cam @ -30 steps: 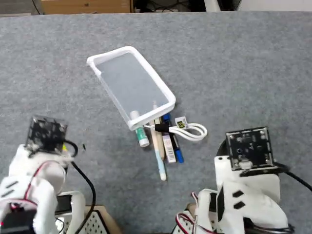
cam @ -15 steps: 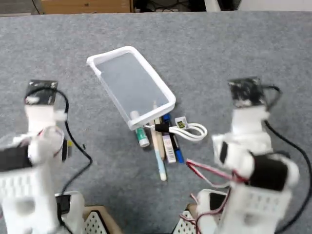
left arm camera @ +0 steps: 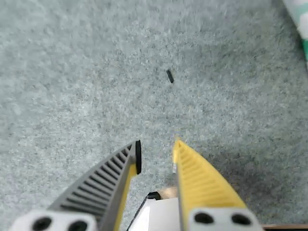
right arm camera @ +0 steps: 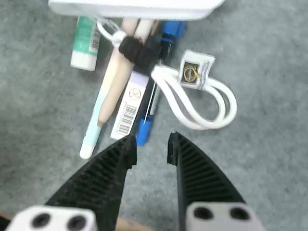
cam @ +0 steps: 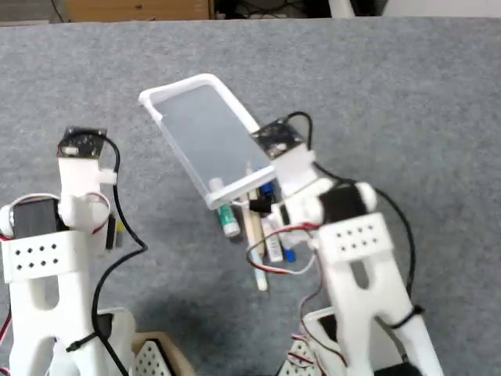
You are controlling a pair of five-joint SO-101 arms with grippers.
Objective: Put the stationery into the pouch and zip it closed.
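**High view.** The pouch (cam: 207,133) lies slantwise on the grey table (cam: 407,94), with its mouth turned toward the arms. The stationery pokes out of that mouth instead of sitting inside. It is a white-capped green tube (cam: 228,219), a pale pencil (cam: 254,235), a barcoded stick (cam: 273,244) and a blue pen (cam: 287,254), lying side by side. The right arm (cam: 344,211) leans over the pouch's mouth and covers part of the bundle. The left arm (cam: 74,196) stands well apart, on the pouch's other side.

**Left wrist view.** The left claw (left arm camera: 156,154) hangs over bare table, its fingers a narrow gap apart and holding nothing. A small black speck (left arm camera: 169,76) lies ahead of it. You may judge this arm is parked where it could steady the pouch when needed.

**Right wrist view.** The right claw (right arm camera: 150,142) hovers just past the outer ends of the bundle, facing the pouch's mouth. Its fingers are narrowly parted and empty, and the blue pen's tip lies just beside them. A white cord (right arm camera: 207,103) carrying a tag (right arm camera: 195,71) loops out from a black toggle (right arm camera: 134,48) at the mouth; it is probably the zip pull. Lined up with the pens, the claw seems well placed to take hold of them or push them in. Mind the cord beside them, and note that the zip cannot close while anything sticks out.
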